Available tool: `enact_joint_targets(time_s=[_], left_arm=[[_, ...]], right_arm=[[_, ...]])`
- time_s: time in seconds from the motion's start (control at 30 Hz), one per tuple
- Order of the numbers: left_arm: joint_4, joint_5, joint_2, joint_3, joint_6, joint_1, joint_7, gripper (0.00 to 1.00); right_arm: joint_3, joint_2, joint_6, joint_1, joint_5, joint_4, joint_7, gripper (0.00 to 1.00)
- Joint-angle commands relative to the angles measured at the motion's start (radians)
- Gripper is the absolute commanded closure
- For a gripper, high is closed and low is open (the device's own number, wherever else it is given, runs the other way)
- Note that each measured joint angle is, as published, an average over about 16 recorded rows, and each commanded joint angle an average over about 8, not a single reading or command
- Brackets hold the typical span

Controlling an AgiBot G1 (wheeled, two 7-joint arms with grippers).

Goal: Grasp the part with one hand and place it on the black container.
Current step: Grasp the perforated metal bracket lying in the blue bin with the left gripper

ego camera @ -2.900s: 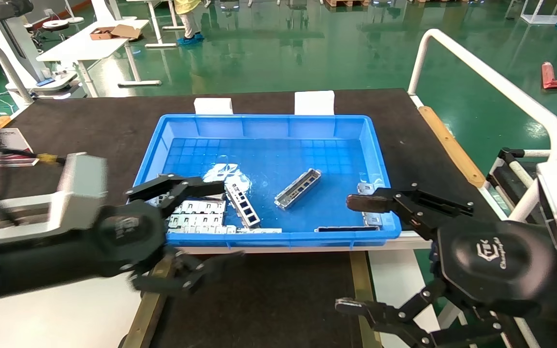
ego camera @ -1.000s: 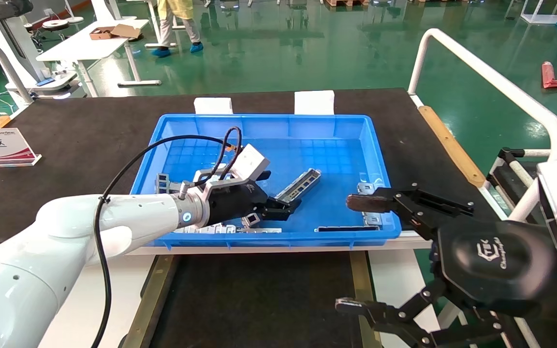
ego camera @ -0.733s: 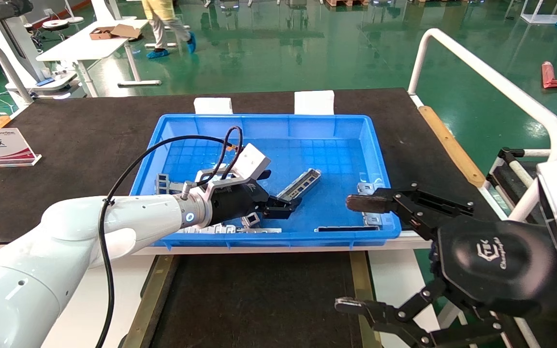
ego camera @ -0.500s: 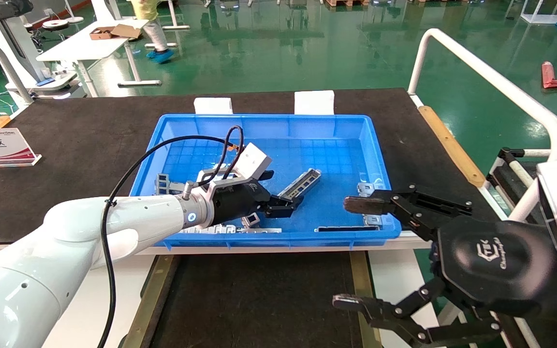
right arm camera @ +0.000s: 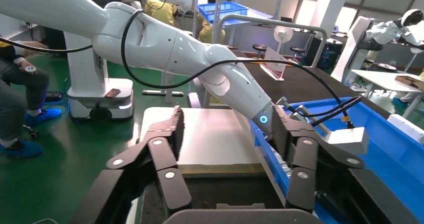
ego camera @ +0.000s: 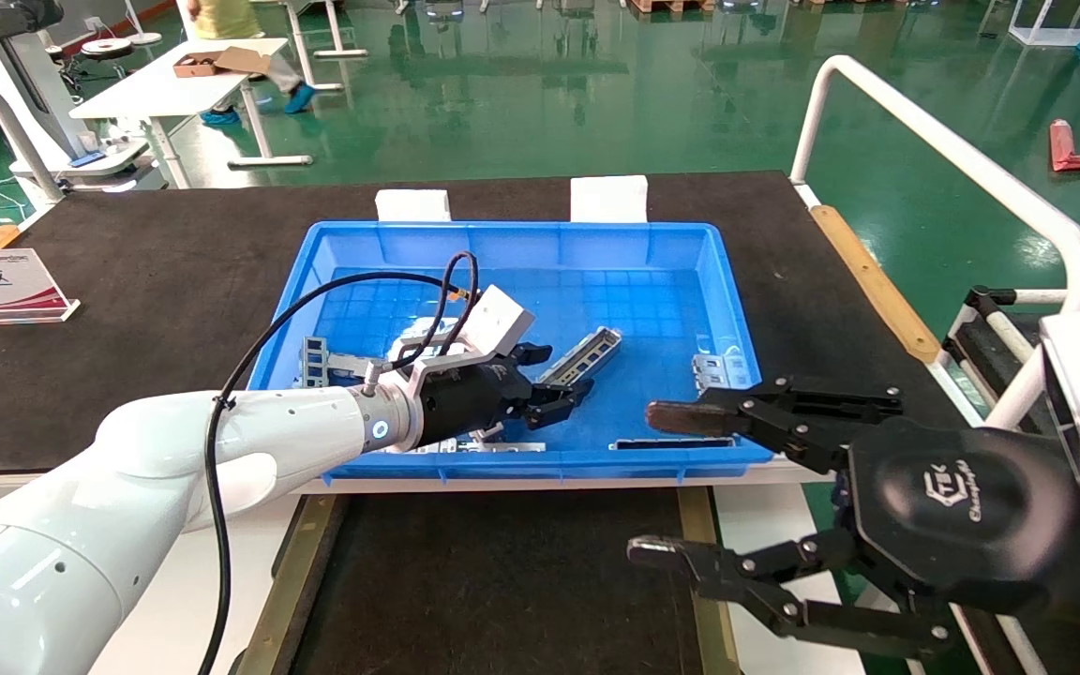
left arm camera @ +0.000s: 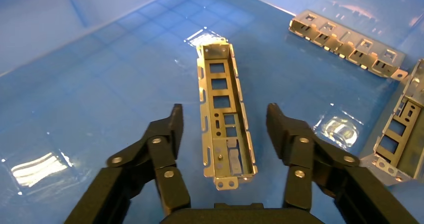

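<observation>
Green workshop floor stretches behind a dark counter [ego camera: 174, 244] that carries a blue bin [ego camera: 732, 281]. Your left gripper [ego camera: 554, 380] is down inside the bin, fingers [left arm camera: 170, 134] spread wide and holding nothing. The part [left arm camera: 222, 116] lies flat on the bin floor directly ahead of it, near end between the two fingers, touching neither. Its long axis runs straight away from the palm, so the fingers face its raised side edges. The black container [ego camera: 502, 581] sits at the counter's near edge, in front of the bin. Your right gripper [ego camera: 667, 483] hovers off the bin's near right corner, wide open, farther from the part.
</observation>
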Motion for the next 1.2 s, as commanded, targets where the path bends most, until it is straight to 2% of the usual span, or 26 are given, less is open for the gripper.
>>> enact_joint_targets(time_s=[0.03, 0.47, 0.77, 0.97, 1.2], left_arm=[[-0.001, -0.012, 0.0, 0.012, -0.003, 0.002, 0.0, 1.0], [0.016, -0.083, -0.002, 0.067, -0.022, 0.003, 0.02, 1.0], [0.014, -0.15, -0.007, 0.074, -0.012, -0.008, 0.049, 1.0], [0.015, -0.205, -0.017, 0.059, 0.061, -0.035, 0.078, 1.0], [0.017, -0.253, -0.054, 0.038, 0.216, -0.068, 0.122, 1.0]], right_arm=[[0.0, 0.0, 0.0, 0.0, 0.0, 0.0, 0.0, 1.0], [0.0, 0.0, 0.0, 0.0, 0.0, 0.0, 0.0, 1.0], [0.0, 0.0, 0.0, 0.0, 0.0, 0.0, 0.0, 1.0], [0.0, 0.0, 0.0, 0.0, 0.0, 0.0, 0.0, 1.0], [0.0, 0.0, 0.0, 0.0, 0.0, 0.0, 0.0, 1.0]])
